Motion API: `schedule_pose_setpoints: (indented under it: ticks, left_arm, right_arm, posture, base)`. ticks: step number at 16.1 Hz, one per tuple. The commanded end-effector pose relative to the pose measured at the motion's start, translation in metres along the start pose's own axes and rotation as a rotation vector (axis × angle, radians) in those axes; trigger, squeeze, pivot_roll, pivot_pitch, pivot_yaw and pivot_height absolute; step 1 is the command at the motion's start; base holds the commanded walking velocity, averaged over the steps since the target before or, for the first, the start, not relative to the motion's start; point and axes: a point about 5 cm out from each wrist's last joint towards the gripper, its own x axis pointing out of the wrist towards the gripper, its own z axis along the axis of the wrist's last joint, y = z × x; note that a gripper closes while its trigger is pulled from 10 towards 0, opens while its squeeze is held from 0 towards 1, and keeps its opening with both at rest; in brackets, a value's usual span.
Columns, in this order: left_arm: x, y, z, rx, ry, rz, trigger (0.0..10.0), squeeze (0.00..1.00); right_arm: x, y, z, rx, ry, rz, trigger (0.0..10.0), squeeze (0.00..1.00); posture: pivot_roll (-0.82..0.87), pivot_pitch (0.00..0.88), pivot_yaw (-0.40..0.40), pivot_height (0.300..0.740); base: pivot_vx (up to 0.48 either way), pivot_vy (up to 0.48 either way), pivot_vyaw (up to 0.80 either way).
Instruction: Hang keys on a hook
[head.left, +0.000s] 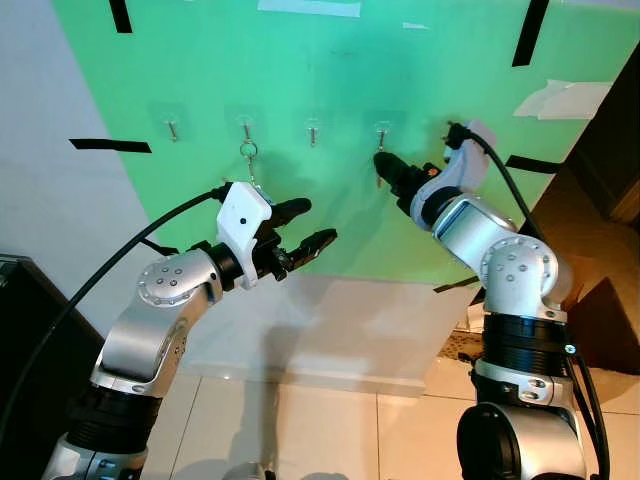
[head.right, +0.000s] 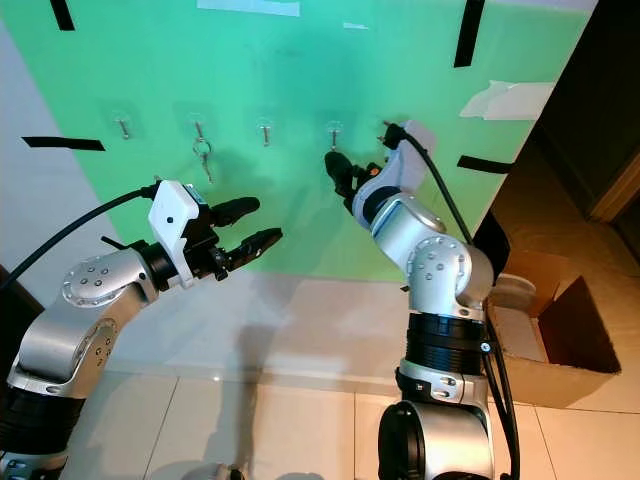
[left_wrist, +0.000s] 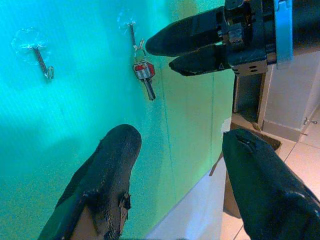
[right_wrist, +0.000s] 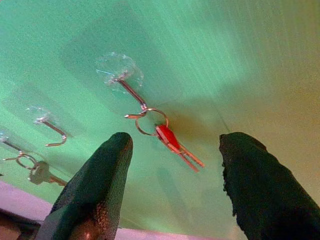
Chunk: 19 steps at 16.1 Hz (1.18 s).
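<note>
A red-headed key (right_wrist: 167, 135) hangs by its ring (right_wrist: 150, 120) on a clear stick-on hook (right_wrist: 131, 92) on the green board (head.left: 330, 70). My right gripper (head.left: 381, 166) is raised close to that hook and is open. Its fingers (right_wrist: 100, 185) stand to either side of the key without touching it. The left wrist view shows the same red key (left_wrist: 143, 71) just beside the right gripper's fingers (left_wrist: 187, 32). A silver key set (head.right: 203, 156) hangs on the second hook from the left. My left gripper (head.left: 303, 224) is open and empty, held off the board below that hook.
Several clear hooks run in a row across the board, and the far-left one (head.left: 172, 128) is bare. Black tape strips (head.left: 110, 146) hold the board's edges. An open cardboard box (head.right: 560, 330) stands on the floor at the right. Dark furniture (head.left: 25, 340) is at the left.
</note>
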Motion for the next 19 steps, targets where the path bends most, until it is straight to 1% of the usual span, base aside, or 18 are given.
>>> schedule_pose_setpoints:
  ticks: [1, 3, 4, 5, 6, 7, 8, 9, 10, 11, 12, 13, 15, 18, 19]
  left_arm:
    - [0.0, 0.001, 0.005, 0.01, -0.006, -0.005, 10.0, 0.0]
    - [0.0, 0.0, 0.004, 0.01, -0.007, -0.006, 10.0, 0.0]
    - [-0.001, 0.0, 0.004, 0.009, -0.007, -0.006, 10.0, 0.0]
    - [-0.002, -0.001, 0.003, 0.006, -0.007, -0.004, 10.0, 0.0]
    - [-0.005, -0.004, -0.001, 0.0, 0.001, -0.001, 10.0, 0.0]
    - [-0.009, -0.005, -0.007, -0.008, 0.02, 0.025, 10.0, 0.0]
    - [-0.013, -0.002, -0.017, -0.008, 0.053, 0.101, 10.0, 0.0]
    - [-0.017, 0.001, -0.024, -0.001, 0.078, 0.17, 10.0, 0.0]
    - [-0.019, 0.001, -0.03, -0.003, 0.092, 0.224, 10.0, 0.0]
    - [-0.021, 0.002, -0.032, -0.006, 0.099, 0.251, 10.0, 0.0]
    - [-0.027, 0.004, -0.037, -0.029, 0.114, 0.382, 10.0, 0.0]
    - [-0.029, 0.002, -0.039, -0.028, 0.121, 0.407, 10.0, 0.0]
    - [-0.026, -0.002, -0.041, -0.027, 0.126, 0.416, 10.0, 0.0]
    - [-0.024, -0.005, -0.043, -0.027, 0.129, 0.42, 10.0, 0.0]
    - [-0.022, -0.004, -0.044, -0.029, 0.131, 0.426, 10.0, 0.0]
  right_arm:
    - [0.0, -0.003, -0.004, -0.01, 0.009, -0.009, 10.0, 0.0]
    - [-0.002, 0.0, -0.002, -0.042, -0.008, 0.022, 10.0, 0.0]
    - [-0.008, 0.005, 0.001, -0.059, -0.038, 0.072, 10.0, 0.0]
    - [-0.017, 0.006, 0.003, -0.124, -0.06, 0.116, 10.0, 0.0]
    - [-0.028, 0.0, -0.001, -0.223, -0.055, 0.104, 10.0, 0.0]
    - [-0.038, -0.008, -0.006, -0.289, -0.049, 0.08, 10.0, 0.0]
    - [-0.049, -0.018, -0.013, -0.339, -0.047, 0.052, 10.0, 0.0]
    - [-0.057, -0.025, -0.021, -0.371, -0.05, 0.034, 10.0, 0.0]
    - [-0.065, -0.031, -0.028, -0.38, -0.062, 0.03, 10.0, 0.0]
    - [-0.069, -0.033, -0.031, -0.381, -0.069, 0.03, 10.0, 0.0]
    - [-0.082, -0.05, -0.048, -0.493, -0.075, -0.063, 10.0, 0.0]
    - [-0.085, -0.056, -0.053, -0.52, -0.082, -0.101, 10.0, 0.0]
    - [-0.085, -0.065, -0.057, -0.53, -0.098, -0.162, 10.0, 0.0]
    - [-0.089, -0.071, -0.062, -0.498, -0.102, -0.197, 10.0, 0.0]
    - [-0.09, -0.076, -0.061, -0.454, -0.132, -0.224, 10.0, 0.0]
  posture:
    - [-0.01, 0.0, 0.013, 0.74]
    - [-0.01, 0.0, 0.014, 0.74]
    - [-0.01, 0.0, 0.011, 0.74]
    - [-0.01, 0.0, 0.009, 0.74]
    - [-0.02, 0.0, 0.005, 0.74]
    - [-0.02, 0.0, 0.003, 0.74]
    - [-0.03, 0.0, 0.002, 0.74]
    - [-0.03, 0.0, 0.001, 0.74]
    - [-0.03, 0.0, 0.001, 0.74]
    - [-0.03, 0.0, 0.001, 0.74]
    - [-0.01, 0.0, -0.011, 0.74]
    - [-0.01, 0.0, -0.015, 0.74]
    - [-0.03, 0.0, 0.01, 0.74]
    - [-0.05, 0.0, 0.031, 0.74]
    - [-0.05, 0.0, 0.036, 0.74]
  base:
    - [0.0, 0.0, 0.0]
    - [0.0, 0.0, 0.0]
    - [0.0, 0.0, 0.0]
    - [0.0, 0.0, 0.0]
    - [0.0, 0.0, 0.0]
    - [0.0, 0.0, 0.0]
    - [0.0, 0.0, 0.0]
    - [0.0, 0.0, 0.0]
    - [0.0, 0.0, 0.0]
    - [0.0, 0.0, 0.0]
    - [0.0, 0.0, 0.8]
    - [0.0, 0.0, 0.8]
    - [0.0, 0.0, 0.8]
    - [0.0, 0.0, 0.8]
    - [0.0, 0.0, 0.8]
